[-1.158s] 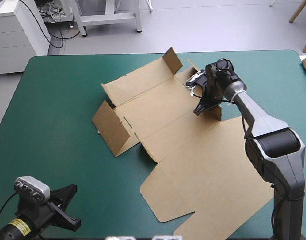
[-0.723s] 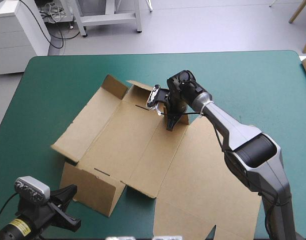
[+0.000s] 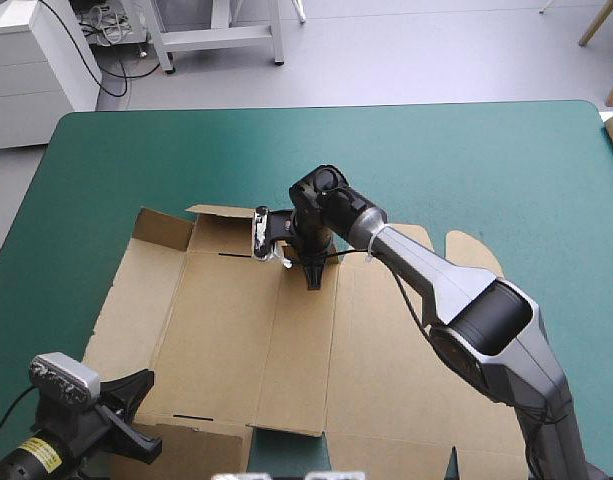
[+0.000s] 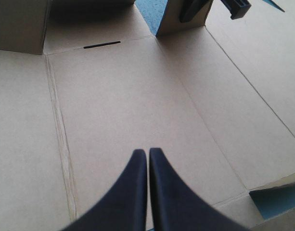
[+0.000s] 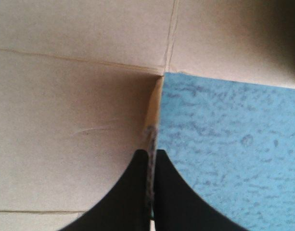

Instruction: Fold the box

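The box (image 3: pixel 246 330) lies as a cut sheet of brown board, mostly flat on the teal-green cover (image 3: pixel 466 150), filling the left and middle of the table's near half and running off toward the near edge. Straight creases divide it into long panels, and two thin dark slots show, one near the far edge (image 3: pixel 236 254) and one near the near-left corner (image 3: pixel 191 417). Along its far-left edge two short flaps (image 3: pixel 166 228) stand raised, and a rounded tab (image 3: pixel 473 250) lies flat on the cover at the far right. The right gripper (image 3: pixel 312 278) reaches in across the sheet and stands at the box's far edge, its black fingers pinched all but together on a small upright flap. In the right wrist view the flap's thin edge (image 5: pixel 151 139) runs straight between the two fingers, with brown board to one side and bare cover (image 5: pixel 224 144) to the other. The left gripper (image 4: pixel 147 153) is clenched on nothing, its fingers meeting in one pointed arch above a flat panel of the box (image 4: pixel 137 96). Ahead of it lie a crease and a slot (image 4: pixel 102 44), and farther off the raised flap (image 4: pixel 178 24) held by the other gripper.
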